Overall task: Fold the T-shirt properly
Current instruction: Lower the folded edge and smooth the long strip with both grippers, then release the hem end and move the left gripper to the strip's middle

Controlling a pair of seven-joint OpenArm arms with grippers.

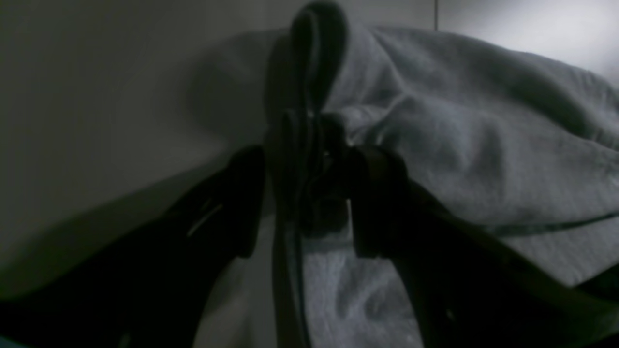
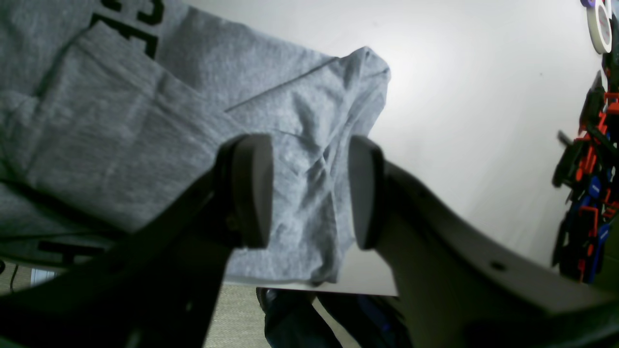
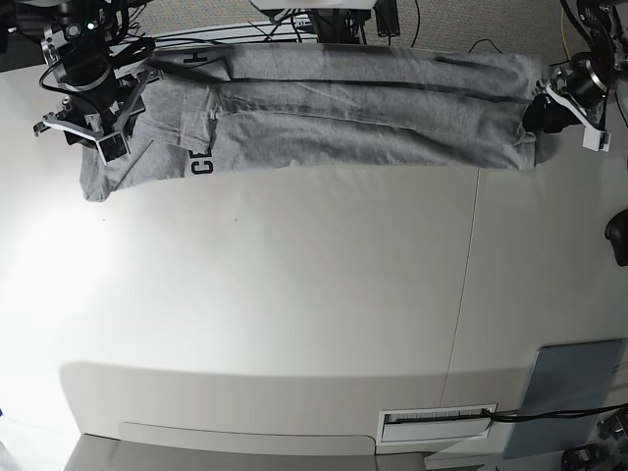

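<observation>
While both arms sit at the far edge of the worktop (image 3: 294, 324), the scene reads as follows.

T-shirt position: the T-shirt (image 3: 343, 108) lies stretched in a long, narrow band along the far edge of the worktop, lengthwise folds running across it, black letters showing near the base view's left end.

Left pincer place: the left pincer (image 1: 304, 193) is at the base view's right end of the band, low against the cloth at its end edge.

Left pincer state: its two dark fingers stand apart, and between them rises a bunched, dark fold of the T-shirt; the wrist picture is too dim to tell whether the fingers press on that fold or merely flank it.

T-shirt beside left pincer: grey cloth heaps up to one side of the fingers and spreads beneath them; bare worktop lies to the other side.

Right pincer place: the right pincer (image 2: 309, 193) hangs over the band's other end, above a rumpled corner of cloth near the worktop's edge.

Right pincer state: its pads (image 2: 254, 188) stand well apart with nothing between them; the T-shirt lies below, not gripped.

Lettering: black block capitals show at the upper left of the right wrist view.
</observation>
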